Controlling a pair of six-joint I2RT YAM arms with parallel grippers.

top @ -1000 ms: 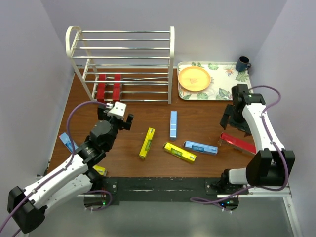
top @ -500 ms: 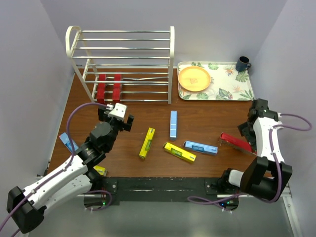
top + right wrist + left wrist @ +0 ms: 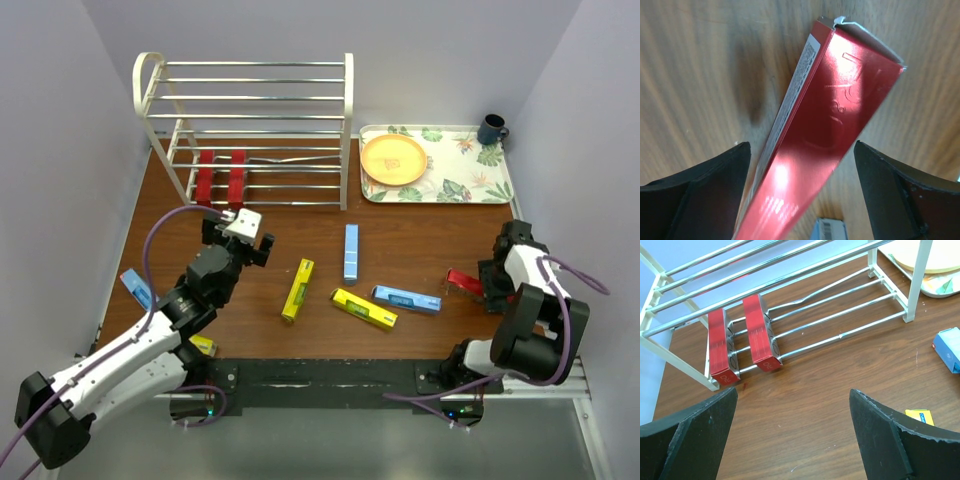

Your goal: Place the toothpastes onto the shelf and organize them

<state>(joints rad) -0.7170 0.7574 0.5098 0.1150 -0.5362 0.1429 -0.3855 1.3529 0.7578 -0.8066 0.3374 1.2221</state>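
The white wire shelf (image 3: 250,130) stands at the back left, with two red toothpastes (image 3: 205,177) (image 3: 238,175) side by side on its lowest tier (image 3: 840,315). My left gripper (image 3: 240,240) (image 3: 792,392) hovers open over bare wood in front of them. At the right, a third red carton (image 3: 462,281) (image 3: 830,115) lies on the table. My right gripper (image 3: 490,283) (image 3: 801,145) straddles it, open, with a gap at each finger. Two yellow cartons (image 3: 297,290) (image 3: 364,309) and two light blue ones (image 3: 351,253) (image 3: 407,299) lie loose in the middle.
Another light blue carton (image 3: 137,289) sits at the left table edge, and a yellow one (image 3: 203,346) peeks out beside my left arm. A floral tray (image 3: 470,175) at the back right carries an orange plate (image 3: 394,160); a dark mug (image 3: 491,129) stands at its corner.
My right arm swung toward the near right and came down over the red carton, its jaws narrowing slightly. The left arm barely shifted.
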